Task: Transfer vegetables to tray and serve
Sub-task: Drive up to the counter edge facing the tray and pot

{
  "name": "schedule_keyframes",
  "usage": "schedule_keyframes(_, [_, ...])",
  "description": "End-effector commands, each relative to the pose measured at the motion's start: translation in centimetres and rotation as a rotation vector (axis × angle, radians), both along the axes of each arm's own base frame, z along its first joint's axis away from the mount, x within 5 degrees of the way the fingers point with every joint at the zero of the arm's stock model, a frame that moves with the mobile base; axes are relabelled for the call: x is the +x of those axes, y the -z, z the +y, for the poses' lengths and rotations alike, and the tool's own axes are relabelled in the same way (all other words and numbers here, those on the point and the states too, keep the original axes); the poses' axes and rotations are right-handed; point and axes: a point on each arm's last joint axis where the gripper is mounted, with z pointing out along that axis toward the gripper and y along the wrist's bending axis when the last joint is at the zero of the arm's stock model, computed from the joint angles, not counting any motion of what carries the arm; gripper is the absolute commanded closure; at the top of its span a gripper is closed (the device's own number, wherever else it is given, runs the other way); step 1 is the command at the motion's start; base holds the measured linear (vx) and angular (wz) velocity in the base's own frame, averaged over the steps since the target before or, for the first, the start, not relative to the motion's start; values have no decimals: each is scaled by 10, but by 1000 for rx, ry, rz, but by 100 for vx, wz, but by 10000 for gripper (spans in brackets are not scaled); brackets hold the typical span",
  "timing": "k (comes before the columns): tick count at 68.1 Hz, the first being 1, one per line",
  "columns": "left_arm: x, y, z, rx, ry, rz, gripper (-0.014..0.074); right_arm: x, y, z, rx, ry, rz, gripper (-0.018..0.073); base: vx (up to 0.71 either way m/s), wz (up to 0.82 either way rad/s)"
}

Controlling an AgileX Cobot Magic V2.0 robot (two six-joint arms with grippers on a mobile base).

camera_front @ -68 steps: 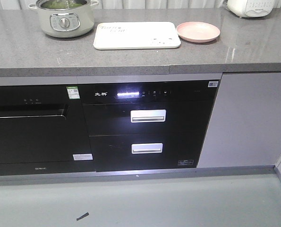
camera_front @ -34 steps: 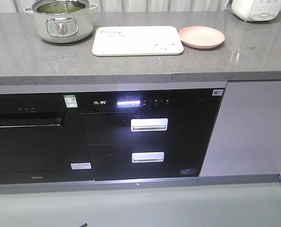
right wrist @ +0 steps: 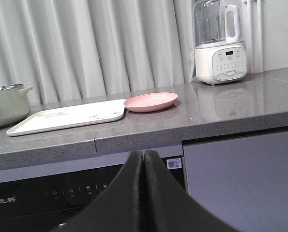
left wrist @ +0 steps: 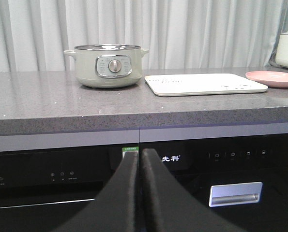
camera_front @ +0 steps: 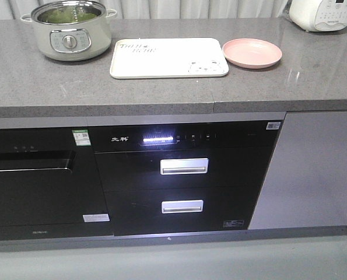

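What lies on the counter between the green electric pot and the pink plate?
The cream-white tray lies there, close beside the pink plate, apart from the pot; the front-facing view shows it.

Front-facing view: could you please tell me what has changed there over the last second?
Only the viewpoint shifted: the countertop and everything on it sit lower in frame, showing more of the electric pot and its greens. The tray, pink plate and pot kept their places relative to one another. Nothing was taken hold of or let go.
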Motion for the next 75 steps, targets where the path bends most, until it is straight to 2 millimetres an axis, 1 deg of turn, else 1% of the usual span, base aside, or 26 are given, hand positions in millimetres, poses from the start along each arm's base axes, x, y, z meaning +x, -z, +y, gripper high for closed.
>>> schedule_keyframes(1, [0,2,1,-18,-11,-57,602,1,-1,1,-18,-7,-50,565,11,-1])
schedule_keyframes(75, [0,2,1,-18,-11,-57,602,1,-1,1,-18,-7,-50,565,12,-2])
